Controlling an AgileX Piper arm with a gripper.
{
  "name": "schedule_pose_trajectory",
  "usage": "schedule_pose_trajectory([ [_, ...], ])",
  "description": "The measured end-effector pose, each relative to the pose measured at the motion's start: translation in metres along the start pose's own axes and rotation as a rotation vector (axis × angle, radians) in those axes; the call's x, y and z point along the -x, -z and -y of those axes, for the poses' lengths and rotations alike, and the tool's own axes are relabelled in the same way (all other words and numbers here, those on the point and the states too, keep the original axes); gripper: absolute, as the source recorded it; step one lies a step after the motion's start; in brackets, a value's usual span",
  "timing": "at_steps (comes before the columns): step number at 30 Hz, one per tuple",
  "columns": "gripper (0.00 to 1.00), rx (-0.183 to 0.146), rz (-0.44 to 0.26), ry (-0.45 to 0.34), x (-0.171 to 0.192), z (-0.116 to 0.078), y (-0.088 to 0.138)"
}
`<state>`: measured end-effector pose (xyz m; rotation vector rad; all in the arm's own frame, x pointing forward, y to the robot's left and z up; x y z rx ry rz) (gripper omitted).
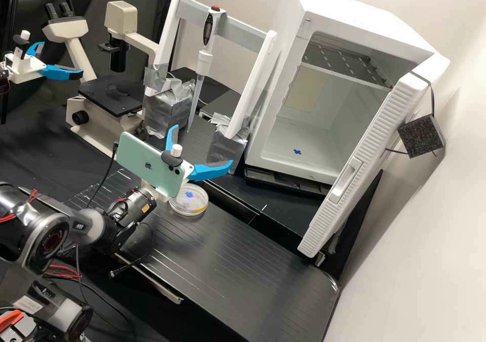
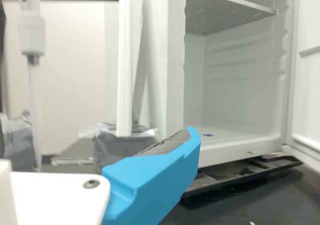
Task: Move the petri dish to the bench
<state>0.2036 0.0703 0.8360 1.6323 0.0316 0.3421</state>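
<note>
- Gripper [image 1: 202, 145], one, white, with two bright blue fingers [image 1: 212, 170]: we find it spread wide, with nothing between the tips.
- Petri dish [image 1: 188, 200], one, round and clear, with blue and yellow marks: we see it lying flat on the grooved black bench [image 1: 243, 261], near the gripper; whether they touch, we cannot tell.
- Phone [image 1: 147, 164], one, pale green: we note it mounted behind the fingers.
- Cabinet [image 1: 276, 104], one, white: we list its door [image 1: 354, 170] as wide open, a metal shelf [image 1: 344, 61] high inside and a blue mark [image 1: 297, 152] on its floor.
- Pipette [image 1: 204, 58], one: we record it upright on a white stand [image 1: 251, 79], its feet wrapped in silvery tape.
- Microscope [image 1: 111, 96], one, cream and black: we enter it beside the stand.
</note>
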Motion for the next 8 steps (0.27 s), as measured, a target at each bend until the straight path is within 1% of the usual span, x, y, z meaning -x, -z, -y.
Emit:
schedule_pose_trajectory([
  [2,1.0,-0.021,-0.008,0.004,-0.0001,-0.0004,0.0001],
  [5,1.0,-0.04,-0.023,0.016,-0.0001,0.0004,0.0012],
  [8,1.0,-0.034,-0.032,0.026,-0.0001,0.0013,0.002],
])
